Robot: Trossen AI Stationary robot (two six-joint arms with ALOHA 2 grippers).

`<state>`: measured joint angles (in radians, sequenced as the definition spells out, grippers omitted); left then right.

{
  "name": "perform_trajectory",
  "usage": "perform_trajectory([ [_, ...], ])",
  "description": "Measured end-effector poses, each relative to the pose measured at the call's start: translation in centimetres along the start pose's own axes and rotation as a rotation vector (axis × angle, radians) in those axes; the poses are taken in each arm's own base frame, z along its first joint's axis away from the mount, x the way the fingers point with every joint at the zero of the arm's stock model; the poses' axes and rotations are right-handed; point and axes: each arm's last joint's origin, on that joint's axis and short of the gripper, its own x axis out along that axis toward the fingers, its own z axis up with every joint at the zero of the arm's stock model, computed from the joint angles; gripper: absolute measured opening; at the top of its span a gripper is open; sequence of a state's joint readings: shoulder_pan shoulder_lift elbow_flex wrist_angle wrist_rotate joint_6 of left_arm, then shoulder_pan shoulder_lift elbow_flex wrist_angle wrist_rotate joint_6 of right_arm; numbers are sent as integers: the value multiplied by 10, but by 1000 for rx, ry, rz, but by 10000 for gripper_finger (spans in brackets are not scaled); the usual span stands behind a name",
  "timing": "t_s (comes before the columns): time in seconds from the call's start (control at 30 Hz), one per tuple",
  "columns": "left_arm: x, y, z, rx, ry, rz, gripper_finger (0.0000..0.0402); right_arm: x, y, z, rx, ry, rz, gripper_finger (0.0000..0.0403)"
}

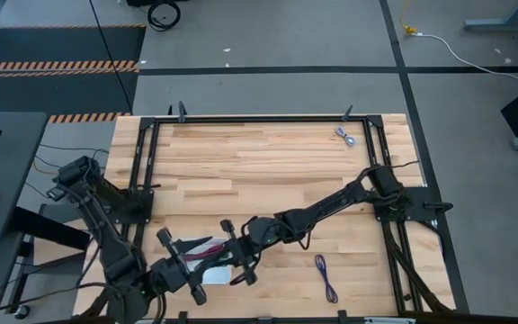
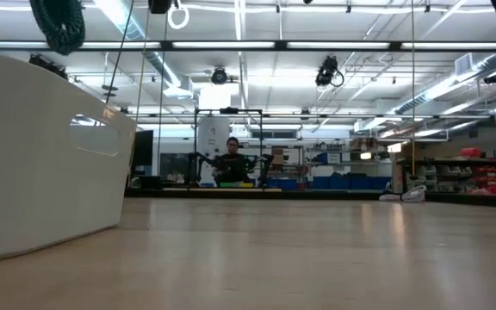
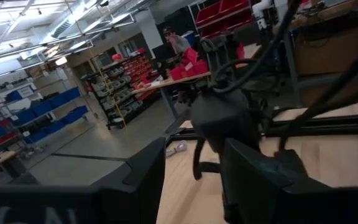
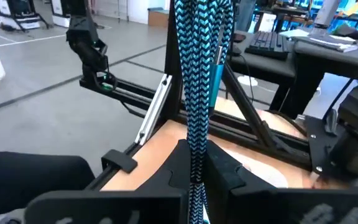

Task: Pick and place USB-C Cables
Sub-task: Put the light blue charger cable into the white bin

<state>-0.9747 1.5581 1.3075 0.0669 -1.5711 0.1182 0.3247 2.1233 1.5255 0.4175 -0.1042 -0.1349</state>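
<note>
Pinched in your right gripper (image 4: 196, 163), the teal cable (image 4: 199, 74) hangs over the white tray (image 1: 207, 273), dark red cable (image 1: 207, 255) inside. Purple cable (image 1: 325, 278) and silver-grey cable (image 1: 345, 136) await on the worktop (image 1: 241, 162); your left gripper (image 3: 191, 180) waits part-open, empty.

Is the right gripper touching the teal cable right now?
Touching. Right wrist view shows the right gripper shut on the teal cable, pinched between its fingers.

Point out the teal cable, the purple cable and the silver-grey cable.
teal cable (image 4: 197, 81), right wrist view: braided middle, above the claw.
purple cable (image 1: 325, 276), high view: middle of the bundle.
silver-grey cable (image 1: 345, 136), high view: its middle.
</note>
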Motion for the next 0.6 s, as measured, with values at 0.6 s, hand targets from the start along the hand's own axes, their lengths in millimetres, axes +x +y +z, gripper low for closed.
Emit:
perform_trajectory([
  [0.6,10,1,-1,1,8,23,172,1,-18,-15,65,63,-50,28],
])
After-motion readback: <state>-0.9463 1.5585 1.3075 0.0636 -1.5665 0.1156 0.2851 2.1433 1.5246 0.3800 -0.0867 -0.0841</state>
